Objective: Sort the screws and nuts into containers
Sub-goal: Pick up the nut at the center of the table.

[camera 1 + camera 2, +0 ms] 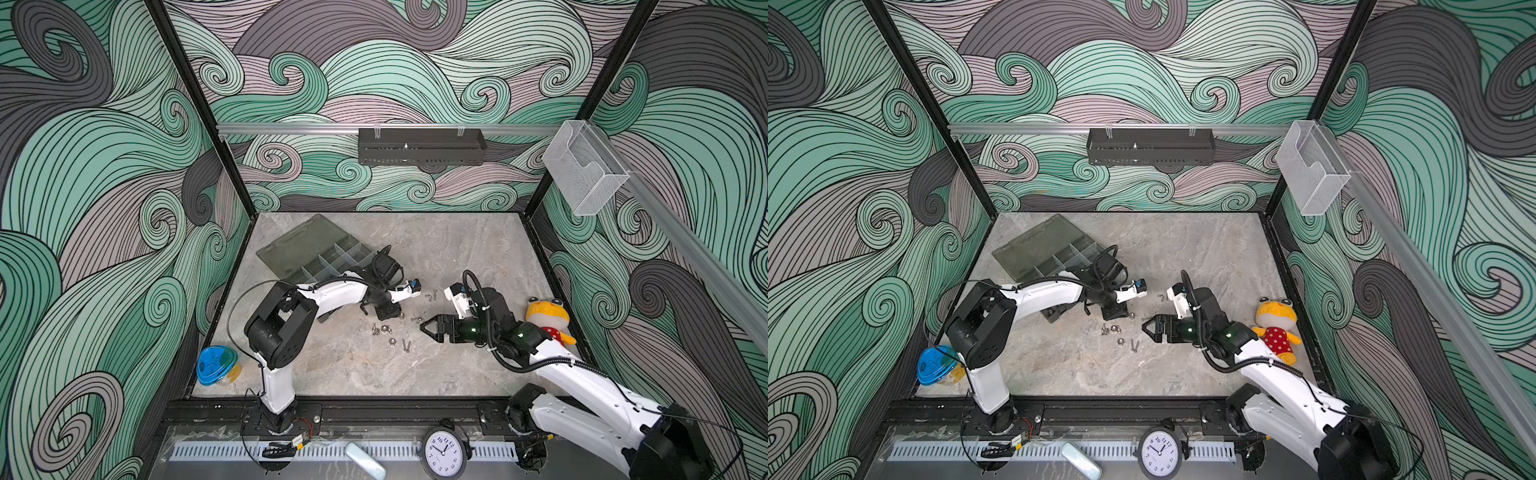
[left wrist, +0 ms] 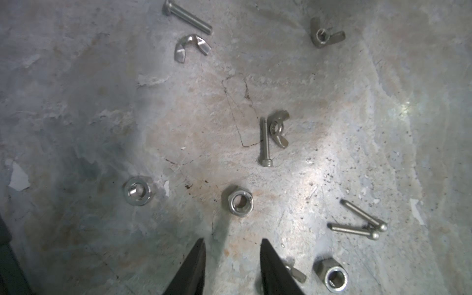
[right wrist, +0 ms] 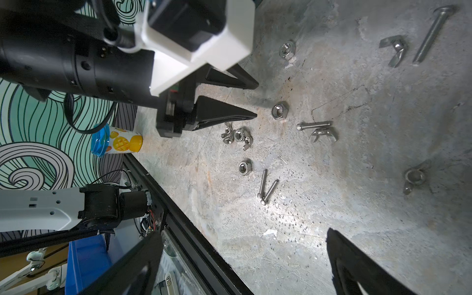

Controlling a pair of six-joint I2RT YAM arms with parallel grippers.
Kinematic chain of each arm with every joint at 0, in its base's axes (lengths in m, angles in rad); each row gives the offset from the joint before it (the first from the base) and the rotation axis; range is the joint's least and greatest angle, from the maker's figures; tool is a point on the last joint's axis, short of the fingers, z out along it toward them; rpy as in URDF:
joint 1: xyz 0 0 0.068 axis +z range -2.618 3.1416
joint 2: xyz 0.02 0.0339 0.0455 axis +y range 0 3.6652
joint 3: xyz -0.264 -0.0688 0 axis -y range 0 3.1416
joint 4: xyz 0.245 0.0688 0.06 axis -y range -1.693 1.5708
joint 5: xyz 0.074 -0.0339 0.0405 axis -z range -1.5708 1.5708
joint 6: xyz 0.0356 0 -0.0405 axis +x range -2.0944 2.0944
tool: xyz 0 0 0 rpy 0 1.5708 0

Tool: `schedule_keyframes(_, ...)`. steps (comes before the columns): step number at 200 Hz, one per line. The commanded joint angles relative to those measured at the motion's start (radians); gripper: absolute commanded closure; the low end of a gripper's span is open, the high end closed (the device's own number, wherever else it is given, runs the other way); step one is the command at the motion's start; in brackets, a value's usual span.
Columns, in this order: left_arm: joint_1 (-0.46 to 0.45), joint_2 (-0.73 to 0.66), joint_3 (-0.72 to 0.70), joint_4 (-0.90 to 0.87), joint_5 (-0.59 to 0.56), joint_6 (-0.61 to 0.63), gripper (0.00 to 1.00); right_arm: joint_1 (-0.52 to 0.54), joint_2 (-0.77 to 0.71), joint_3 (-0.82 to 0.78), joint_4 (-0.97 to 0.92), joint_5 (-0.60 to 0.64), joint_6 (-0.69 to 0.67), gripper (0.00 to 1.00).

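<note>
Fasteners are scattered loose on the stone-look table (image 1: 436, 257). The left gripper (image 2: 233, 242) points down at them with its jaws partly apart, and there's nothing in between, just bare tabletop in the gap. The closest piece is a silver hex nut (image 2: 240, 201) lying flat just ahead of the tips, pretty much lined up with the gap and touching neither finger. A second hex nut (image 2: 137, 191) is about as far ahead but off to one side. A taller hex nut (image 2: 333, 277) sits beside the outer face of one finger, and a half-hidden wing nut (image 2: 296, 273) pokes out from behind that same finger. Further ahead, a thin screw (image 2: 265, 141) lies right against a wing nut (image 2: 279, 127), and a pair of screws (image 2: 362, 222) sits off to the side with their heads together. Farthest out is a long screw (image 2: 187, 18). The right gripper (image 3: 244, 232) is spread wide and holding nothing. It faces the left one with the scatter between them, and the screw pair is the nearest bit ahead of its tips. The organiser box (image 1: 316, 249) lies open behind the left arm, well apart from both grippers.
</note>
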Motion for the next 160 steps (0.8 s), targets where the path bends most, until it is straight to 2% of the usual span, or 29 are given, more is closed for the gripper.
schedule_keyframes(1,-0.023,0.045,0.045,-0.054,-0.025,0.039,0.6,0.004,-0.007,-0.013,-0.014,0.019,0.0,0.0)
schedule_keyframes(160,-0.064,0.152,0.127,-0.073,-0.104,0.035,0.58,0.004,-0.014,-0.017,-0.023,0.022,-0.004,0.01)
